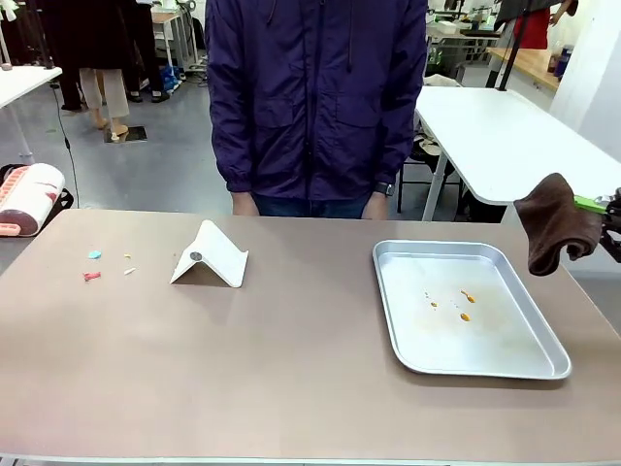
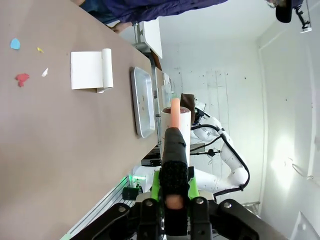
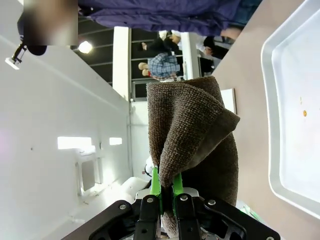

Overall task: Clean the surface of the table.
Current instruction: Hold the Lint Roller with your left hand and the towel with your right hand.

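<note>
Your table takes up the whole foreground, its taupe-brown top matte with a pale thin edge on the near side; a person in a dark purple jacket stands at the far edge, hands low by the rim.

Left half of the top: a scatter of small crumbs, one blue, one red, one yellow, one pale; just right of them stands a white folded card, tent-shaped, with a dark round spot on its near face.

Right half: a shallow silver metal tray lies flat on the top; a few orange specks sit near its middle.

Your right gripper is at the table's right side, level with the tray's far end; its green pads are clamped on a fold of a brown cloth; the cloth hangs in the air, apart from the tray.

Your left gripper is closed on the black handle of a lint roller; beyond the handle come a salmon-pink stem and a white cylinder; the roller points along the table's length, raised off the top, toward the tray end; crumbs and card lie off to its side, well apart from it.
</note>
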